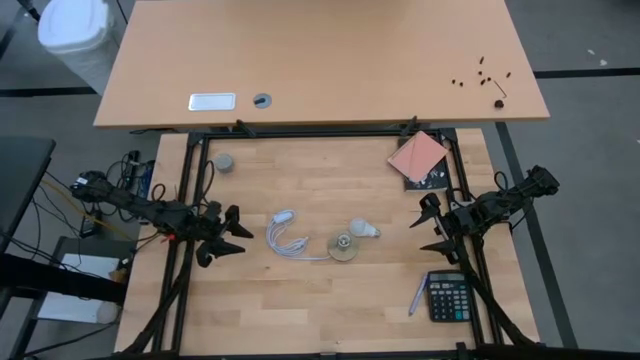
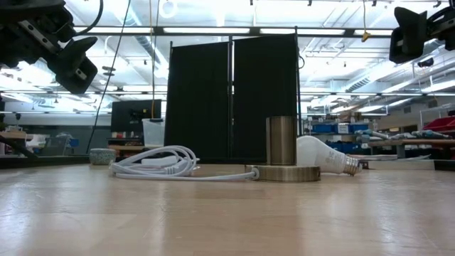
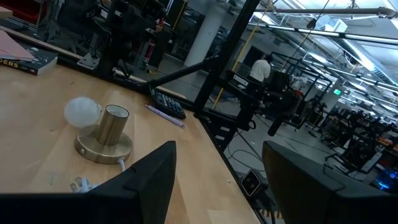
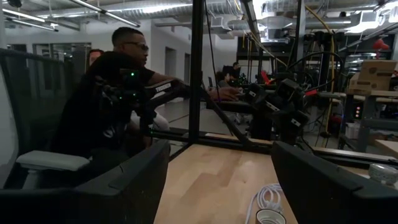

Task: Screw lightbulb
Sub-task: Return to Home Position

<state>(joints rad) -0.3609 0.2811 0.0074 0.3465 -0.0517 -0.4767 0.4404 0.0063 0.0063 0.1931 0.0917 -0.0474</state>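
The white lightbulb (image 1: 362,229) lies on its side on the wooden table, just beside the brass socket (image 1: 343,245). In the low view its silvery screw base (image 2: 348,166) points toward the table's right edge. The socket (image 2: 283,153) stands upright on its round foot, and its white cable (image 1: 285,238) lies coiled to its left. My left gripper (image 1: 236,231) hovers open at the table's left side, level, well above the wood. My right gripper (image 1: 427,226) hovers open at the right side. Both point toward the middle, and nothing is between their fingers (image 3: 152,183) (image 4: 130,186).
A grey puck (image 1: 226,162) sits at the far left. A pink book (image 1: 418,157) lies at the far right. A calculator (image 1: 448,297) and a pen (image 1: 417,295) lie at the near right. A person shows beyond the table in the right wrist view.
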